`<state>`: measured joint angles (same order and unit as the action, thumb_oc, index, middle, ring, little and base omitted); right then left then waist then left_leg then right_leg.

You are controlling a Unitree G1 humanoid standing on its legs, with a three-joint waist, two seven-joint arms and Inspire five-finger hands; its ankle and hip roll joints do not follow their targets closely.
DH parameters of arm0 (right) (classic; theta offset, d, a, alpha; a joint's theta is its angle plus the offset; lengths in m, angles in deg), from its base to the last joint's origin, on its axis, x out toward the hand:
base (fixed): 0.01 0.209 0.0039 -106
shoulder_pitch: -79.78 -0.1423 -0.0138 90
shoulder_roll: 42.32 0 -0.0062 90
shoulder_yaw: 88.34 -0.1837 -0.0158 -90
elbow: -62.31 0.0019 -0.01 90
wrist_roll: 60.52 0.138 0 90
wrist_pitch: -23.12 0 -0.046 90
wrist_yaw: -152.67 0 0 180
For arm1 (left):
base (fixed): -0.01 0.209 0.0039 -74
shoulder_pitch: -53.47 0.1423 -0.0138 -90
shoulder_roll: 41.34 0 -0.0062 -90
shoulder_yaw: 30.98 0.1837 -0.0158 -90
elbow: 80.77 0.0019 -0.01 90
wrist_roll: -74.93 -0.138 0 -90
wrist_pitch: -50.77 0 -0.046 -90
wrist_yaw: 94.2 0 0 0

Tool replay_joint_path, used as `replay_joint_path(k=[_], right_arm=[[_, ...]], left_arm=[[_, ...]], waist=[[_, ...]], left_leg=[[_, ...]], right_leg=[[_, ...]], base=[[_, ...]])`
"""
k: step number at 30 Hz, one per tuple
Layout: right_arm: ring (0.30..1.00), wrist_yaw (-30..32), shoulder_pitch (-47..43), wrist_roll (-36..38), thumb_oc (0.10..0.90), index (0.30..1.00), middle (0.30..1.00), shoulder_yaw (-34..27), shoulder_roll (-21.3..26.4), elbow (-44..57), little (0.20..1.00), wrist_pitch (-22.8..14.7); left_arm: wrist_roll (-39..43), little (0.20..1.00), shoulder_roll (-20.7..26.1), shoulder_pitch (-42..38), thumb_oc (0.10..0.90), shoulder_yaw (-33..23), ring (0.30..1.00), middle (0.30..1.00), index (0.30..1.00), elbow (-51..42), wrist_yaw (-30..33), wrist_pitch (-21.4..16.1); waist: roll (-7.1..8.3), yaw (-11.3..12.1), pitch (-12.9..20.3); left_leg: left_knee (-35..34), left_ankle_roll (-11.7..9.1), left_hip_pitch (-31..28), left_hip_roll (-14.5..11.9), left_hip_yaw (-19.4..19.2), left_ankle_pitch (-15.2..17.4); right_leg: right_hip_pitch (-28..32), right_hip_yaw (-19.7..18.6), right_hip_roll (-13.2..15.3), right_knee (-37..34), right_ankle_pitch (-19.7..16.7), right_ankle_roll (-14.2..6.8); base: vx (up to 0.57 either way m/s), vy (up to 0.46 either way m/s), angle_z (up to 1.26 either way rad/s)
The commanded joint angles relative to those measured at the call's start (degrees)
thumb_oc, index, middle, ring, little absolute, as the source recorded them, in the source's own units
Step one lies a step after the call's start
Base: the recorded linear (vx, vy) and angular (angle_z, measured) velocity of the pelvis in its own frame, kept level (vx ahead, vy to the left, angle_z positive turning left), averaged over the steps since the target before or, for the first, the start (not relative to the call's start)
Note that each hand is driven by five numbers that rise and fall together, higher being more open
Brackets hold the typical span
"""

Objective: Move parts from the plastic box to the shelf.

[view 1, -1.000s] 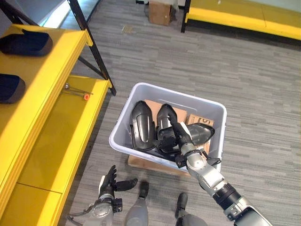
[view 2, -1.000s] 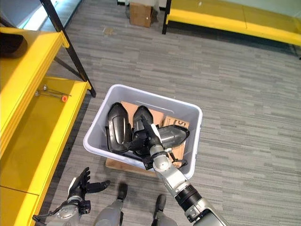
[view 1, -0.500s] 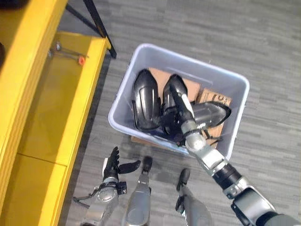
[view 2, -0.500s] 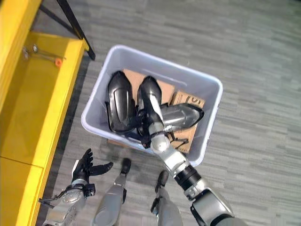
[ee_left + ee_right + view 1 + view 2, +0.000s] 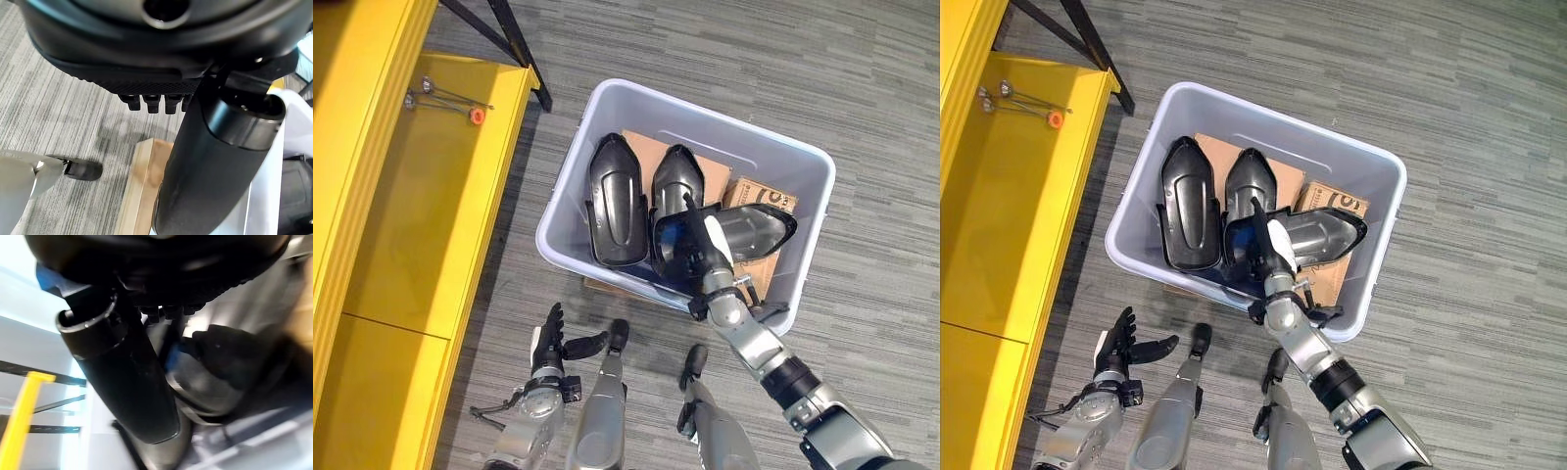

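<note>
Right hand (image 5: 161, 264) close above a dark glossy part (image 5: 230, 357); thumb (image 5: 122, 382) extended; fingers mostly hidden; yellow shelf post (image 5: 19, 416) beyond.

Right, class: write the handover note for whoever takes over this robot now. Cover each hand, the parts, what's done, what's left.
Right hand: reaching into the grey plastic box, fingers straight over the dark parts, nothing gripped yet.
Left hand: open, idle, low beside the box, holding nothing.
Parts: three dark moulded parts in the box, two side by side, a third lying across by the right hand, on cardboard.
Done: two dark parts on the yellow shelf's upper level, now out of view.
Left: grasp a part, carry it to the shelf, repeat.
</note>
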<state>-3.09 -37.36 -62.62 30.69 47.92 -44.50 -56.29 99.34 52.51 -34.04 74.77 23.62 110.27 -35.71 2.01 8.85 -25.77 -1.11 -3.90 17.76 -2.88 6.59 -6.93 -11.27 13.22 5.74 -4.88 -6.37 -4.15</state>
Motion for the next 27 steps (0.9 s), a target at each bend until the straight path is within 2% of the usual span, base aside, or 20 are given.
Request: replay_joint_path(k=[1, 13, 20, 27], right_arm=[[1.000, 1.10, -2.73, -2.83, 0.900, 1.000, 1.000, -1.06, 0.41, 4.55, 1.000, -3.88], [1.000, 1.43, 2.46, -7.71, 0.900, 1.000, 1.000, -5.11, 5.20, 0.62, 1.000, -3.30], [1.000, 4.76, 0.82, -5.93, 0.900, 1.000, 1.000, -9.48, 7.58, -4.49, 1.000, -3.03], [1.000, 5.81, -1.42, -6.02, 0.900, 1.000, 1.000, -10.87, 10.84, -8.10, 1.000, -2.64]], left_arm=[[-0.89, 1.000, 1.60, 1.96, 0.900, -0.73, 1.000, 1.000, 1.000, -2.25, 1.56, -3.35], [-1.78, 1.000, 1.47, 2.56, 0.900, -1.46, 1.000, 1.000, 1.000, -2.17, 0.94, -4.20], [-1.15, 1.000, 1.59, 2.19, 0.900, -1.99, 1.000, 1.000, 1.000, -2.18, 0.74, -4.71], [-1.07, 1.000, 1.66, 2.06, 0.900, -1.85, 1.000, 1.000, 1.000, -2.38, 0.22, -4.81]], waist=[[0.82, -0.88, 2.02], [0.76, -2.43, 1.24], [0.51, -2.49, 0.52], [0.50, -2.47, 0.21]], left_leg=[[1.40, 0.61, -0.21, -2.07, -0.33, 1.80], [0.78, 0.33, 0.22, -2.32, -0.70, 1.30], [0.21, 0.15, 0.89, -2.41, -0.69, 0.67], [-0.17, -0.01, 1.33, -2.50, -0.55, 0.35]], right_leg=[[-1.47, 0.44, 5.87, 1.27, 1.44, -5.87], [-2.59, 0.16, 5.56, 1.46, 1.41, -5.95], [-3.30, 0.38, 5.40, 1.36, 1.19, -5.97], [-3.87, 0.36, 5.25, 1.34, 1.11, -5.94]], base=[[0.00, 0.000, 0.00], [0.00, 0.000, 0.00], [0.00, 0.000, 0.00], [0.00, 0.000, 0.00]])
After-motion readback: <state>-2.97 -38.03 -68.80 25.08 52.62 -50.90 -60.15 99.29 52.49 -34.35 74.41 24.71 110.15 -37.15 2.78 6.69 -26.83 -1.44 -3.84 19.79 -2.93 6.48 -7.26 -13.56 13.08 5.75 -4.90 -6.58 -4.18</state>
